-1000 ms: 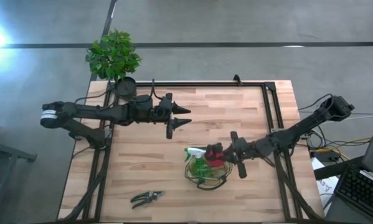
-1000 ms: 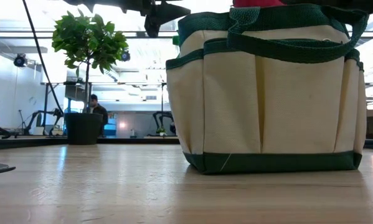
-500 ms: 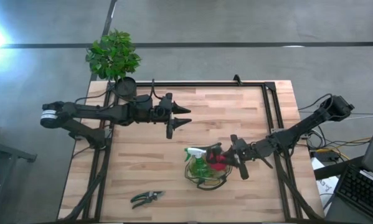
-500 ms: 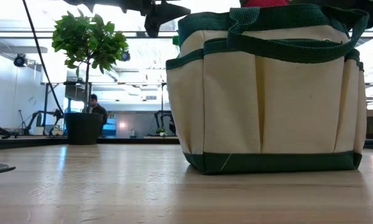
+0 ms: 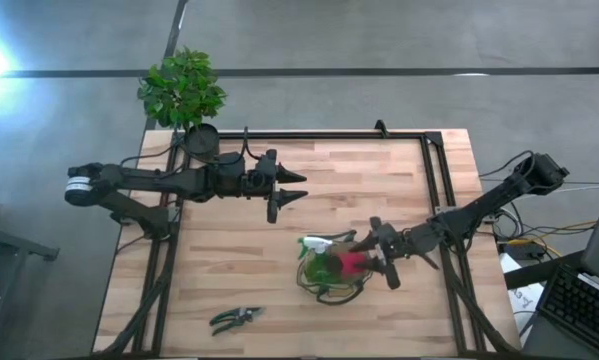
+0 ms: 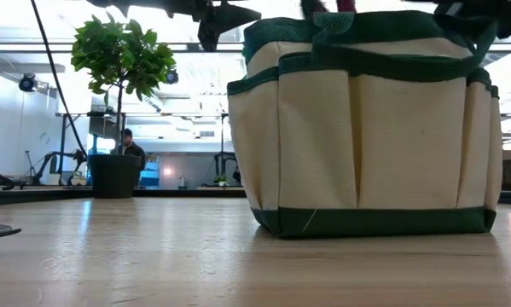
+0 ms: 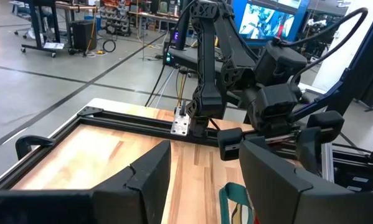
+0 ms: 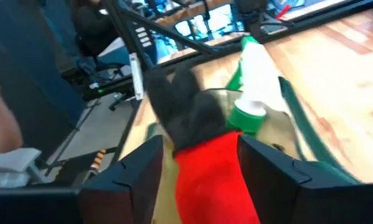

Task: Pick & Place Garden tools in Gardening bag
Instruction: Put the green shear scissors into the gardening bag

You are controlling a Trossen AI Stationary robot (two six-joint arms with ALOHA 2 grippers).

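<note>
With the spray bottle (image 5: 316,247) in the gardening bag (image 5: 329,272), the right gripper (image 5: 364,258) lets go of the red-and-black item (image 5: 351,263) there; the left gripper (image 5: 297,189) waits, spread apart, and the pruning shears (image 5: 235,318) remain on the table (image 5: 219,250).

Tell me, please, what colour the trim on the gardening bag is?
Dark green, on the tan gardening bag; the low view shows it best.
</note>
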